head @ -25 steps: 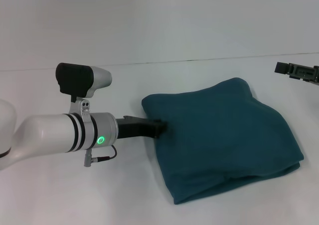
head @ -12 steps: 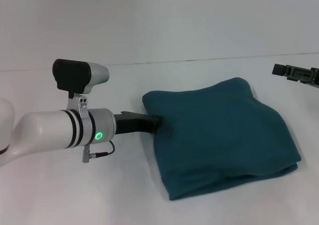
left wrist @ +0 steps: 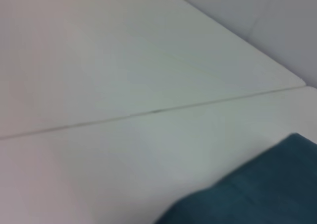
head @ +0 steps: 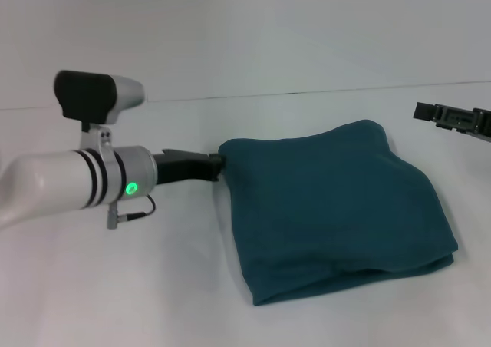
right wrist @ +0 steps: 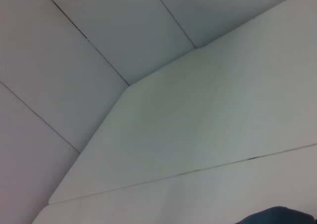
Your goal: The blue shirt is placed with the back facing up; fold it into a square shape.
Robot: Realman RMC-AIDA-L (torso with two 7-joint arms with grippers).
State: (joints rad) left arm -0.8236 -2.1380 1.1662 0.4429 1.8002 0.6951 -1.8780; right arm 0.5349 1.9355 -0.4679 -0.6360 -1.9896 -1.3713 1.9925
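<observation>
One bundle is all that lies on the white bench (head: 230, 316): the blue shirt (head: 337, 209), already folded into a thick, roughly square pad with layered edges showing along its near and right sides. What has changed over the last second is the left arm. Its dark left claw (head: 217, 165), which a second ago reached in over the shirt's left edge, has slid back out along that side and now sits at the shirt's far-left corner, its tip touching the cloth; I cannot tell whether its fingers are spread or closed, nor whether any fabric is pinched there. The left wrist view agrees with a retreat, since only a corner of the shirt shows low in that picture, the rest being bare bench. The shirt itself has drifted a little toward the left arm with that pull, and its near-left corner looks slightly rounder. The right claw (head: 453, 118) hangs well apart from the shirt, beyond its far-right side, and has edged a touch nearer; how its fingers stand cannot be made out either. I judge the folding to be essentially finished: the shape is compact and close to square, though the left claw seems to be still working at the cloth. One risk remains, namely that the left claw might drag the corner and loosen the top layer if it has hold of any cloth while leaving.
</observation>
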